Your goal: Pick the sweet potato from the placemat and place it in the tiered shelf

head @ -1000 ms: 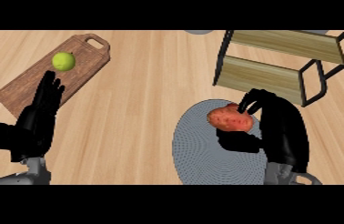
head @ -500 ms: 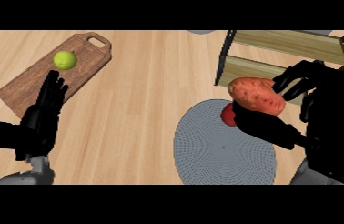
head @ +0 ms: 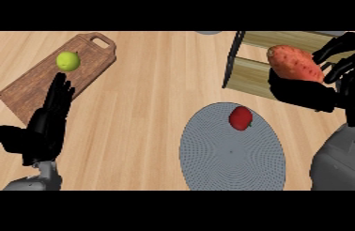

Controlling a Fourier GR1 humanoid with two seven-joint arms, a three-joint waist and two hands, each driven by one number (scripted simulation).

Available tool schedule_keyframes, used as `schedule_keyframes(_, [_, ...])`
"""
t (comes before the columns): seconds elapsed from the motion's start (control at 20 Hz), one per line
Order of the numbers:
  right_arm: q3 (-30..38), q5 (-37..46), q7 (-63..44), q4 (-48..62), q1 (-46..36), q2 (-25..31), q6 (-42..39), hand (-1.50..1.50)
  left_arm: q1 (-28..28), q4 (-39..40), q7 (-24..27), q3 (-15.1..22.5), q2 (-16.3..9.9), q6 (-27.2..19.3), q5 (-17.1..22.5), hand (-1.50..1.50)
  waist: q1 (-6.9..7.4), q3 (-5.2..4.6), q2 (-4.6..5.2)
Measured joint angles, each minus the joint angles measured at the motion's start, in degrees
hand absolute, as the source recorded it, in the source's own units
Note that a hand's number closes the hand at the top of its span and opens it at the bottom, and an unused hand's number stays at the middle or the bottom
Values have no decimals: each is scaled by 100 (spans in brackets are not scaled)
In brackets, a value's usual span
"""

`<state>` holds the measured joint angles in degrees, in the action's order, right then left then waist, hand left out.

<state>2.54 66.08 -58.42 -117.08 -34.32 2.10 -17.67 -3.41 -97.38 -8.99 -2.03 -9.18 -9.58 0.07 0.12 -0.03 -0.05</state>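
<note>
An orange-red sweet potato (head: 295, 63) is held up in the air by my right hand (head: 326, 91), whose fingers and thumb curl round it. It hangs in front of the tiered shelf (head: 251, 74), a black frame with tan boards at the upper right. The round grey placemat (head: 232, 157) lies below, with a small red fruit (head: 241, 118) on its far part. My left hand (head: 43, 127) rests open at the lower left, fingers up.
A wooden cutting board (head: 42, 84) with a handle lies at the upper left, a green lime (head: 68, 61) on it. Bare wooden counter runs between the board and the placemat. A grey object shows at the top edge.
My right hand has lifted the sweet potato off the placemat and carried it up and right toward the shelf. The small red fruit on the placemat is now uncovered. My left hand stayed put.
</note>
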Motion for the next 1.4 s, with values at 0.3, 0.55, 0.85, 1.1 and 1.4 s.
schedule_keyframes(0.3, [700, -253, 557, 849, -7, 306, 638, 150, -66, -25, -98, -26, 25, 6, -45, 0, 11, 4, 8])
schedule_keyframes(0.55, [924, -305, 1109, 1796, 22, 427, 1630, 150, -86, -40, -118, -93, 9, 83, -15, 0, 24, 4, 13])
schedule_keyframes(0.85, [1215, -597, 1744, 2961, -291, 767, 2400, 150, -92, 56, -39, -108, 54, 140, -58, 0, 30, 5, 14])
schedule_keyframes(1.1, [1446, -743, 2064, 3958, -635, 886, 3072, 150, -179, 145, -27, -138, 72, 156, -83, 0, 47, 6, 24])
schedule_keyframes(1.4, [1739, -1398, 2474, 4764, -859, 1004, 3450, -150, -150, 99, -68, -104, 140, 125, -162, 0, 37, -4, -1])
